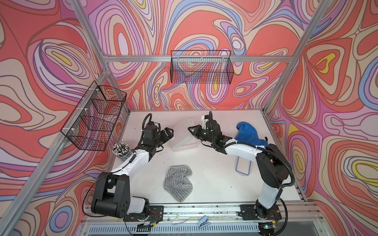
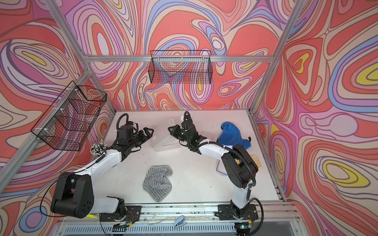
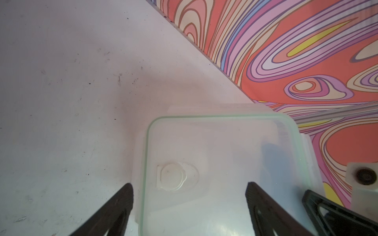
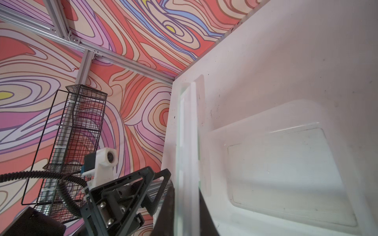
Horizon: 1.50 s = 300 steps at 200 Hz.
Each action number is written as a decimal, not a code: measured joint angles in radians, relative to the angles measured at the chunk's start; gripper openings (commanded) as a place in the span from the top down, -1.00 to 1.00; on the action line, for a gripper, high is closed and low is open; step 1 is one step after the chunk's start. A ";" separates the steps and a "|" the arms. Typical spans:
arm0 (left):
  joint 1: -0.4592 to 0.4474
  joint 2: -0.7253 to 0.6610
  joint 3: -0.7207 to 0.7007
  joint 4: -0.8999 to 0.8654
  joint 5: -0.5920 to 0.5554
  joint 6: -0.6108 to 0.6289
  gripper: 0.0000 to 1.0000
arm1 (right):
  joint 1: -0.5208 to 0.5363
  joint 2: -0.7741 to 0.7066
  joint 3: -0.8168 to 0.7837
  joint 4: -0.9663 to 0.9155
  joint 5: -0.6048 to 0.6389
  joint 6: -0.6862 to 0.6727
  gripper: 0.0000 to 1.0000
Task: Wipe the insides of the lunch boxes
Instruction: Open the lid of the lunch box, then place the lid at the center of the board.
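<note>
My right gripper (image 4: pixel 187 208) is pinched on the thin edge of the lid (image 3: pixel 225 147). The lid is a flat clear plastic sheet with rounded corners, a pale green rim and 1 round vent plug. It stands tilted up on edge over the big tub (image 4: pixel 286 173), a clear rectangular box with rounded corners and a smooth, faintly scuffed floor. The big tub sits open on the white, speckled table (image 1: pixel 214 173).

My left gripper (image 3: pixel 189 185) faces the lid from the big tub's other side, its 2 black ribbed fingers (image 3: pixel 120 204) spread wide. I cannot tell whether they touch it.

The small tub (image 2: pixel 207 134), also clear, shows only partly, just beside the big tub behind my right arm. A grey ribbed cloth (image 1: pixel 178 185) lies crumpled near the big tub, on the side toward my bases. A fluffy blue cloth (image 1: pixel 250 132) is bunched farther off, past the small tub.
</note>
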 measured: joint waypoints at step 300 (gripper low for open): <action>0.090 -0.124 -0.045 -0.263 -0.172 0.065 -0.84 | 0.323 -0.440 0.211 -0.848 0.544 -0.626 1.00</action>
